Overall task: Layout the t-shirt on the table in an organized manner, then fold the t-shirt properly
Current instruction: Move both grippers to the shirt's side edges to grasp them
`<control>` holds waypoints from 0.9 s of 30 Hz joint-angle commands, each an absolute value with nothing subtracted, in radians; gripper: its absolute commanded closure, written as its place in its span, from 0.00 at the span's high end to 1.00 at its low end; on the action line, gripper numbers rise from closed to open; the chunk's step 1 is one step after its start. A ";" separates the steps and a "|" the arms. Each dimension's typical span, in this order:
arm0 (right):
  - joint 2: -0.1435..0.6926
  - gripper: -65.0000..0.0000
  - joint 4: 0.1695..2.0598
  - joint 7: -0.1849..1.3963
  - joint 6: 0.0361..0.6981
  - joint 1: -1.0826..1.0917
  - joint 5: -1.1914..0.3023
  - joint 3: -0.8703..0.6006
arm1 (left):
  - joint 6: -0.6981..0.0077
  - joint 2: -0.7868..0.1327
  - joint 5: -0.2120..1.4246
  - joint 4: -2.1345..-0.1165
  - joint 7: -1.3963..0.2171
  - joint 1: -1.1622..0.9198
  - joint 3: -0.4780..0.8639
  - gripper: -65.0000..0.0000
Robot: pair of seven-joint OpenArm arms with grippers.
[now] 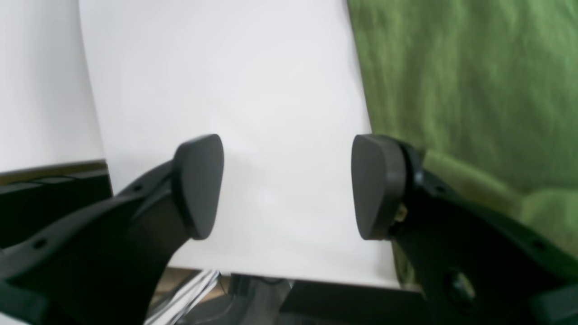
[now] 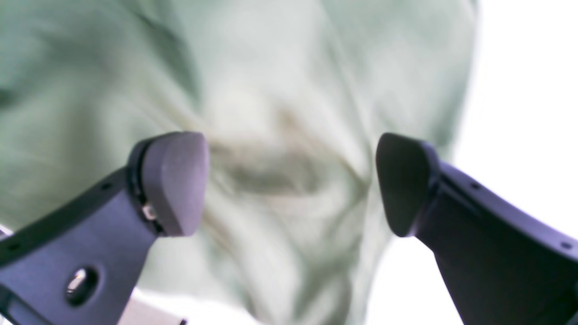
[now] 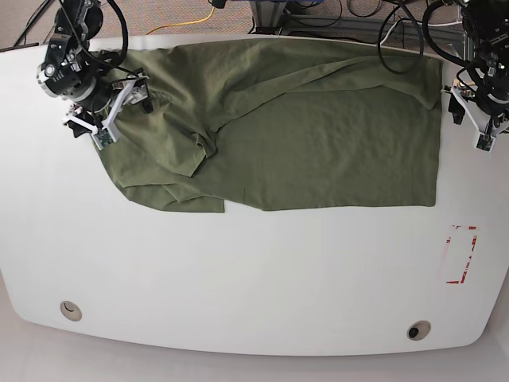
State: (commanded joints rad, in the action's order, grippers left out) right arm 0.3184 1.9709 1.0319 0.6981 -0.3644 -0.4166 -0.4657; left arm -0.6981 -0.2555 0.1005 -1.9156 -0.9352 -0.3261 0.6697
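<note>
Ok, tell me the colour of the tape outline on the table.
Red. The tape outline on the white table shows best in the base view.

The setting is a robotics lab or test workstation. Indicators: a large white surface with two round cable grommets, a red tape rectangle outline marked on it, and bundled black and yellow cables running behind its far edge.
</note>
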 joint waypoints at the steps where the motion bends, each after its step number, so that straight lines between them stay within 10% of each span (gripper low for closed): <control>1: 0.329 0.84 1.969 1.032 0.698 -0.383 -0.418 -0.486 | -0.698 -0.252 0.101 -1.914 -0.935 -0.329 0.667 0.62; 27: 0.328 0.84 1.709 1.030 0.698 -0.076 -0.415 -0.503 | -0.698 -0.139 0.030 -1.906 -0.934 -0.010 0.601 0.62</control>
State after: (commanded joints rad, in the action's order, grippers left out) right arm 0.3276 1.7085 1.0303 0.6981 -0.0760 -0.4150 -0.5025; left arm -0.6981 -0.1389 0.0299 -1.9064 -0.9337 -0.0100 0.6007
